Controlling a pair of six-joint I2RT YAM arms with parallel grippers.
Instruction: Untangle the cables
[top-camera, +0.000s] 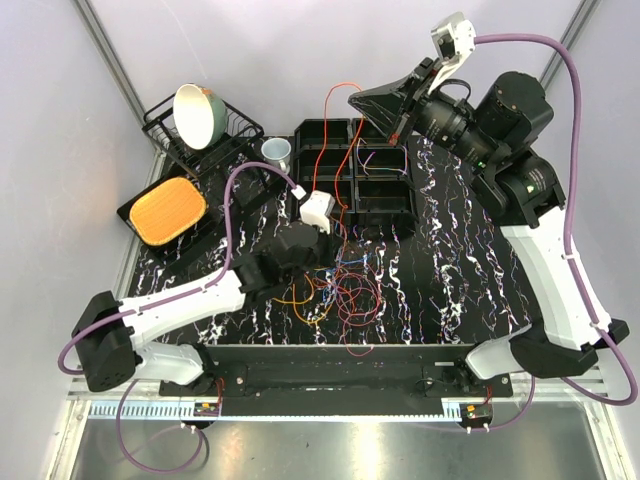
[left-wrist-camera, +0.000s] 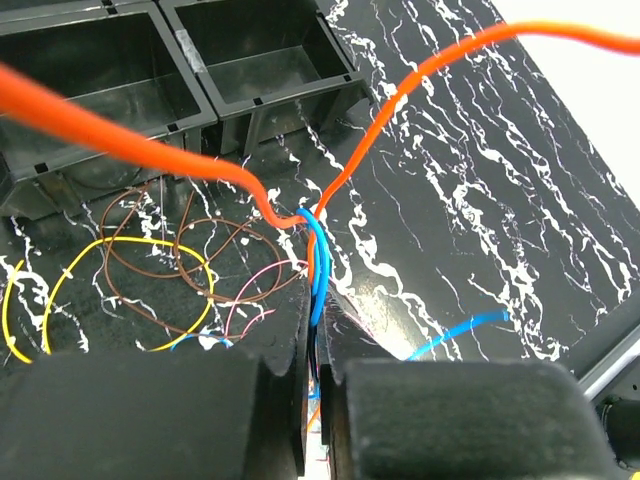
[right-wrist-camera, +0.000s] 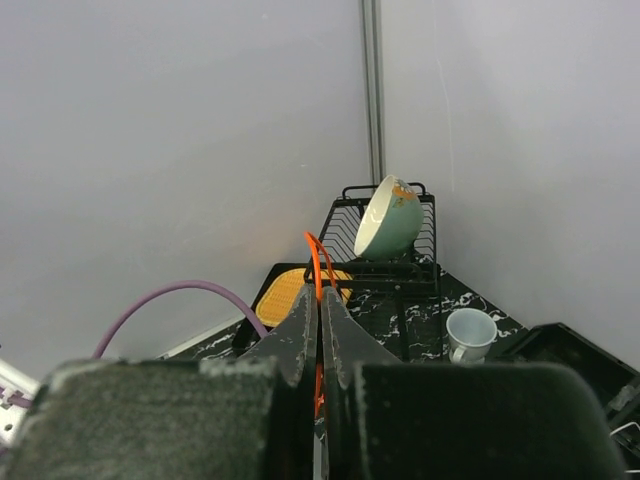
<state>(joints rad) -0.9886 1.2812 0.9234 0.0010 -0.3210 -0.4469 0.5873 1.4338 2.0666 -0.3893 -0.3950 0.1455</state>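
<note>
A tangle of thin cables (top-camera: 335, 290) in red, orange, yellow, blue and maroon lies on the black marbled table (top-camera: 470, 290) near its front middle. My left gripper (top-camera: 318, 256) is low over the tangle, shut on blue and orange cables (left-wrist-camera: 316, 262). Yellow and brown loops (left-wrist-camera: 150, 275) lie near it. My right gripper (top-camera: 362, 100) is raised high at the back, shut on an orange cable (right-wrist-camera: 317, 262) whose loop sticks out past the fingertips. That orange cable (top-camera: 352, 150) runs slack from the tangle up to the right gripper.
Black open bins (top-camera: 385, 185) stand at the back middle, under the raised cable. A white cup (top-camera: 277, 152) stands beside them. A wire rack (top-camera: 225, 135) holds a green bowl (top-camera: 197, 115) at the back left. An orange mat (top-camera: 168, 210) lies in a black tray.
</note>
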